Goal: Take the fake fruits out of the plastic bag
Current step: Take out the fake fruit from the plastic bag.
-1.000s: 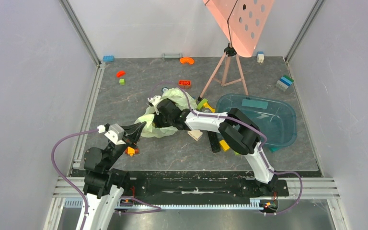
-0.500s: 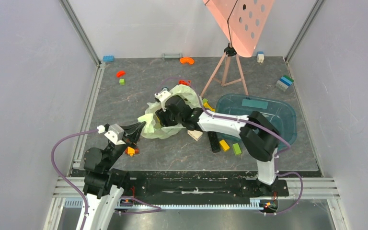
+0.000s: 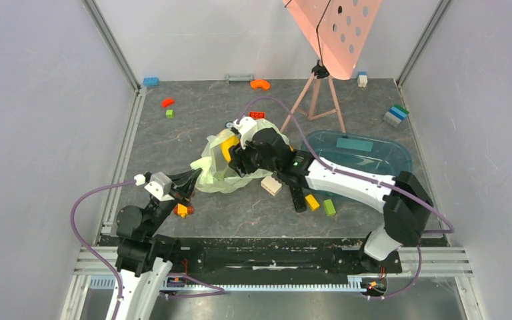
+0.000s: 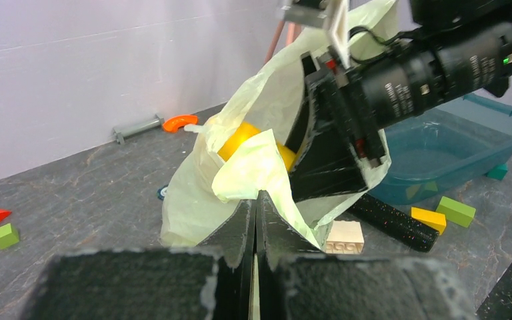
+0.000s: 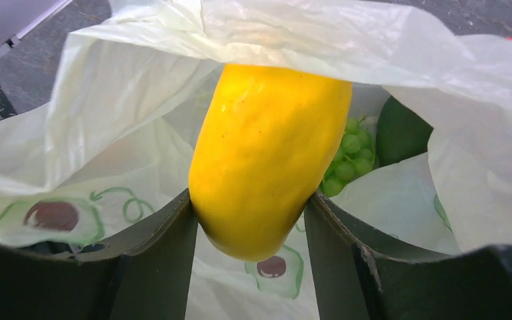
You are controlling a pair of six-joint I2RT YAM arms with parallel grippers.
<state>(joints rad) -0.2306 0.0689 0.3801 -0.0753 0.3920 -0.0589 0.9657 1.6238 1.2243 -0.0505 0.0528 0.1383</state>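
Right gripper (image 5: 248, 203), at lower centre of its wrist frame, grasps the yellow oblong fake fruit (image 5: 267, 147) between both fingers, inside the mouth of the plastic bag (image 5: 100, 127). A green grape cluster (image 5: 345, 157) lies behind the fruit, right of centre. Left gripper (image 4: 256, 200), clenched, pinches the bag's near edge at mid-frame.

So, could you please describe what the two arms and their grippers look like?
The left arm and right arm have white links between black joints, with a mauve cable looping along each. The left gripper and right gripper are black, with broad tapering matte fingers. The right wrist's cylindrical motor bears white lettering and a green light.
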